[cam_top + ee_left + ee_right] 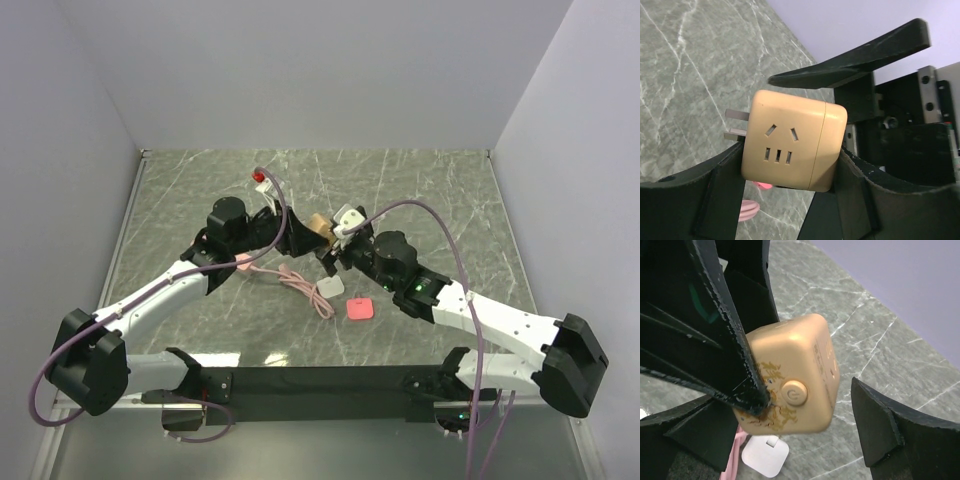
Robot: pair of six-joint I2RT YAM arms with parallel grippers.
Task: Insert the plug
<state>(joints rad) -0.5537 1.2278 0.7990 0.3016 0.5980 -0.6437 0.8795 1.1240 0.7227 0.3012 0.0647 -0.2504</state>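
The plug (360, 309), a small flat coral-pink square, lies on the table just in front of my right arm, with nothing touching it. My left gripper (303, 236) (790, 167) is shut on a tan cube (319, 228) (792, 142), held above the table with its sockets toward the left wrist camera and two metal prongs sticking out to the left. My right gripper (338, 246) (800, 410) is open and straddles the same cube (790, 375) on its button side. Its right finger (890, 430) stands clear of the cube.
A pink cord (292, 277) (747, 210) curls on the marble table (430, 200) under the grippers and ends near a white square block (330, 287) (765, 455). A small red part (262, 178) sits at the back. Grey walls surround the table.
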